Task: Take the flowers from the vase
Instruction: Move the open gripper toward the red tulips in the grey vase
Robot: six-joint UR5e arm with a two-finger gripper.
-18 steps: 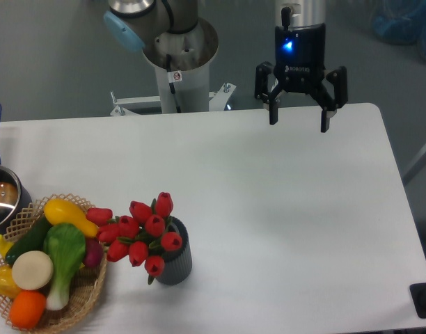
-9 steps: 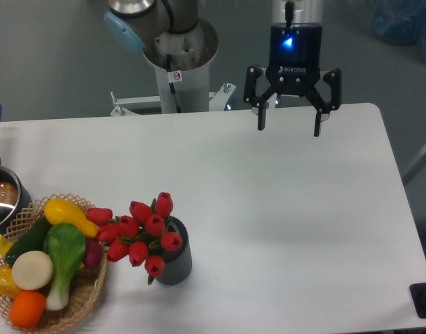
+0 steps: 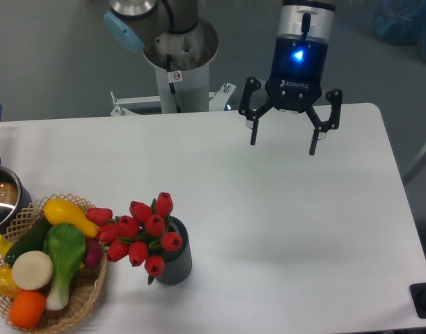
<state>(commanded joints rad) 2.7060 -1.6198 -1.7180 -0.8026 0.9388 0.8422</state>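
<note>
White tabletop fills most of the view, with grey floor behind it. Above the table's [image 3: 282,229] far edge hangs the gripper [image 3: 283,141], its two black fingers spread wide and holding nothing. Its black body carries a glowing blue light and white lettering that looks like "ROBOTIQ". Just to its left, behind the table, stands the arm's grey base column [image 3: 182,59], with a small red-and-white sticker too small to read.

Well apart from the gripper, near the front left of the table, the flowers [image 3: 145,233] sit in the vase [image 3: 176,262]. They are red tulip buds leaning out to the left over the rim of the dark ribbed cup. The leftmost buds reach the basket [image 3: 84,296], a wicker one filled with toy vegetables in yellow, green, white and orange. At the left edge, a metal pot [image 3: 1,198] with a blue handle is partly cut off.
</note>
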